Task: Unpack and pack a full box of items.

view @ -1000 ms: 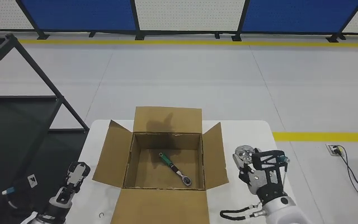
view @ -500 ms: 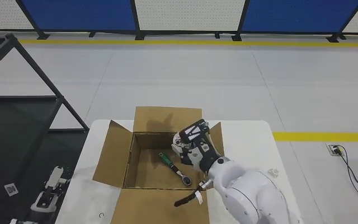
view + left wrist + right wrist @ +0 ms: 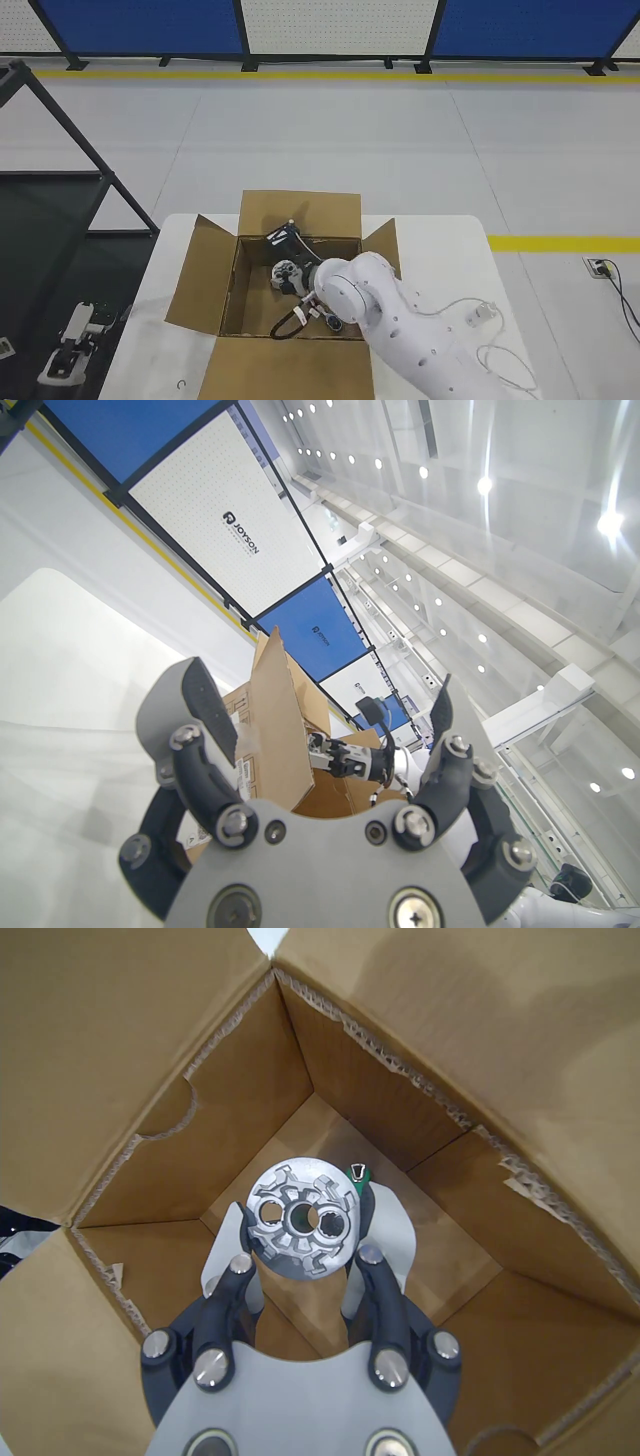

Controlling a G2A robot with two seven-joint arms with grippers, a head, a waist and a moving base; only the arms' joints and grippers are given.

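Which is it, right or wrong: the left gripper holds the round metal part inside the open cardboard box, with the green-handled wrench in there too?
Wrong in one respect: the right gripper holds the round metal part, as the right wrist view shows; the left gripper is open. The rest stands: the part is inside the open cardboard box, with the green-handled wrench in there too.

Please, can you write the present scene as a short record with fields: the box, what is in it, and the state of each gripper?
box: cardboard box on the white table, all flaps open
right gripper: inside the box, shut on a metal disc
wrench: green handle end shows past the disc, deeper in the box; ratchet head shows beside the right arm
left gripper: open, empty, off to the side of the box, apart from it
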